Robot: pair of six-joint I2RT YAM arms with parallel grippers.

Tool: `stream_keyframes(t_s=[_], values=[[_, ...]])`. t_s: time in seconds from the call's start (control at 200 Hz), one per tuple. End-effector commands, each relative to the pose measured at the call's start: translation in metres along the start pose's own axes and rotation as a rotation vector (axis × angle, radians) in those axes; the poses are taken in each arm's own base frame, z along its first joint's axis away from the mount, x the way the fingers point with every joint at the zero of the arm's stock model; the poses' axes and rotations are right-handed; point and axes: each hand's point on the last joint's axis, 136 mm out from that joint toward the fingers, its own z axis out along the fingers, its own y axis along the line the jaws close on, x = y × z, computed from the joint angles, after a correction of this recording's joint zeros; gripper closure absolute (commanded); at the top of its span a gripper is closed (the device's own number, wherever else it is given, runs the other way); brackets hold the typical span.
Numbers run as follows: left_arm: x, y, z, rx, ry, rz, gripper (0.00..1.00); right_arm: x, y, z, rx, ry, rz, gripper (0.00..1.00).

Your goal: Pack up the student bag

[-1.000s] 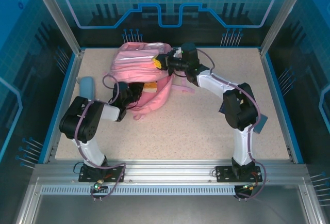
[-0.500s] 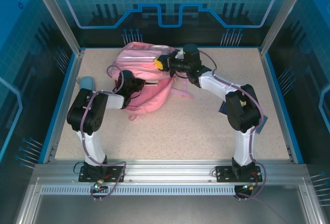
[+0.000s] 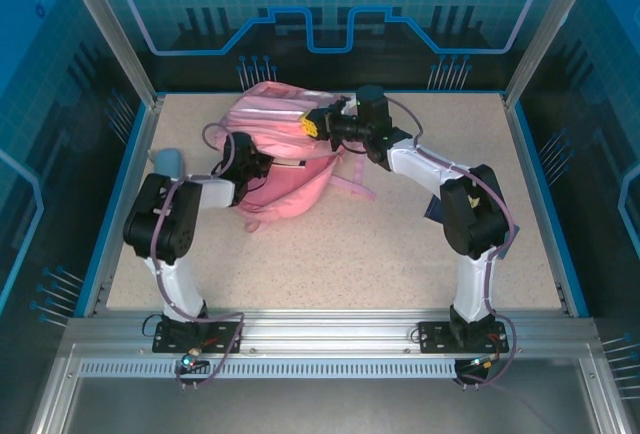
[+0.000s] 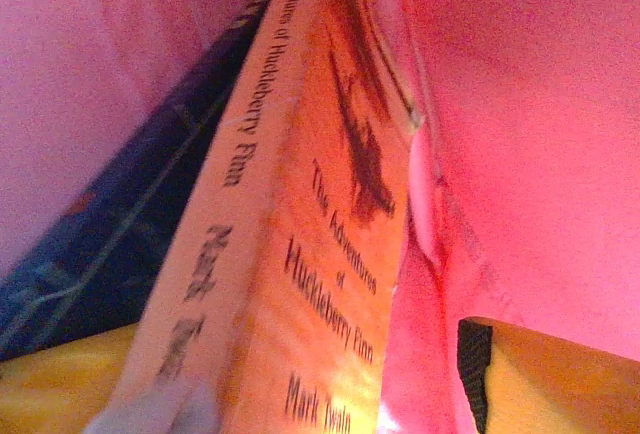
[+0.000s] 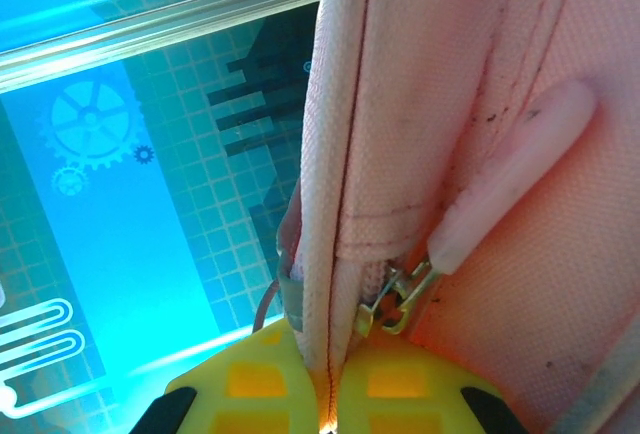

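You're on the loading step. The student bag (image 3: 290, 179) is lying on the worktop (image 3: 400, 254) toward 11 o'clock. Your right claw (image 5: 325, 379) is gripping the bag's seam beside the zipper pull (image 5: 400, 299), holding the mouth open. Your left claw (image 4: 300, 394) is sitting inside, released, with the book (image 4: 320, 204) loose between its jaws. Next, I'd judge, you're backing that arm out toward 7 o'clock without dragging the book.
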Motion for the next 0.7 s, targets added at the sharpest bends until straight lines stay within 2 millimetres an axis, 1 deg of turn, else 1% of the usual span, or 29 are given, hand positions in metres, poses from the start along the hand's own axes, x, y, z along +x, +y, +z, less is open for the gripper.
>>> stream_keyframes(t_s=[0.0,0.08,0.175,0.195,0.285,0.34,0.395,0.515,0.6,0.69], values=[[-0.006,0.015,-0.031,-0.1,-0.001,0.003,0.26,0.016,0.074,-0.023,-0.144,0.018,-0.208,1.0],[-0.002,0.029,-0.049,-0.147,0.012,-0.026,0.25,0.007,0.069,-0.023,-0.113,-0.012,-0.22,1.0],[0.004,0.038,-0.068,-0.165,0.021,-0.041,0.25,-0.001,0.064,-0.02,-0.096,-0.035,-0.237,1.0],[0.006,0.04,-0.072,-0.175,0.026,-0.043,0.26,-0.004,0.058,-0.019,-0.072,-0.039,-0.224,1.0],[0.013,0.051,-0.088,-0.221,0.046,-0.047,0.27,-0.014,0.049,-0.016,-0.045,-0.057,-0.222,1.0],[0.017,0.059,-0.097,-0.245,0.055,-0.048,0.3,-0.019,0.044,-0.014,-0.025,-0.065,-0.22,1.0],[0.021,0.062,-0.106,-0.257,0.062,-0.043,0.32,-0.025,0.04,-0.012,-0.018,-0.072,-0.218,1.0],[0.027,0.063,-0.124,-0.265,0.079,-0.019,0.39,-0.031,0.036,-0.009,-0.015,-0.068,-0.217,1.0],[0.03,0.064,-0.137,-0.283,0.09,0.008,0.41,-0.034,0.031,-0.007,-0.001,-0.07,-0.215,1.0],[0.031,0.063,-0.152,-0.3,0.092,0.037,0.41,-0.039,0.018,-0.009,0.034,-0.078,-0.21,1.0]])
